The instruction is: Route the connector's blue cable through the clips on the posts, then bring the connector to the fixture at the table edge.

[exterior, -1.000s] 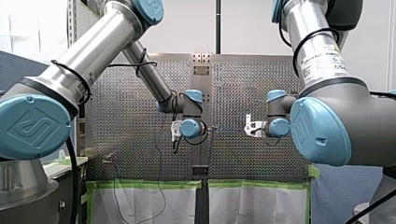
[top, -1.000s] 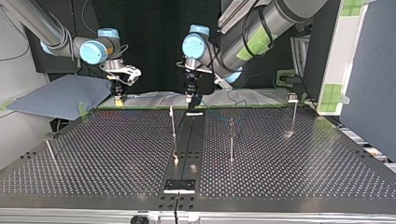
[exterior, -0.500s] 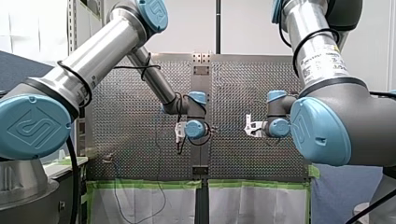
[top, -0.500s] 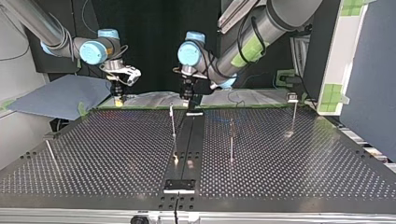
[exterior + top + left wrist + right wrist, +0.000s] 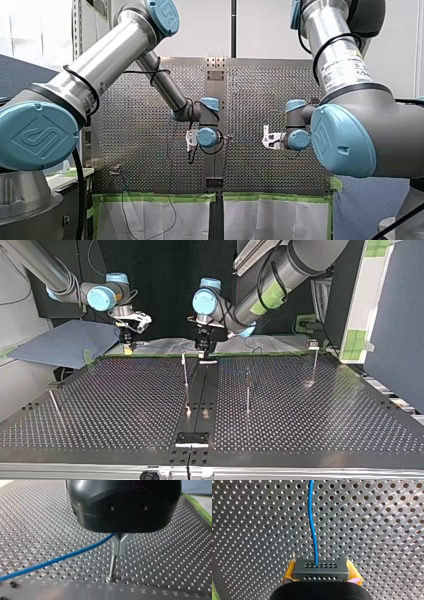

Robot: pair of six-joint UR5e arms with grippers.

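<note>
- My left gripper (image 5: 202,351) is hanging right over the top of a thin post (image 5: 113,566). Since one second ago it has been going a little toward the top view's left and then coming partly back, so I think it is lining itself up with the forked clip (image 5: 119,542) on this post.
- In the left wrist view its own black body is hiding the fingers, so I cannot tell if they are spread or pressed together.
- The blue cable (image 5: 313,525) is coming out from under that gripper at the clip's fork and running away low over the table (image 5: 300,420). I cannot tell whether it is already sitting inside the fork.
- My right gripper (image 5: 321,574) is pinching the connector (image 5: 320,568) between its yellow pads (image 5: 290,572), and the cable is leaving the connector's face straight ahead. This gripper has hardly been moving; it is staying well apart from the left one.
- In my judgement the routing is arriving at a further clip. The post right of the centre seam in the top view is already showing cable at its top, and the connector is well apart from the fixture (image 5: 191,438) at the table edge.
</note>
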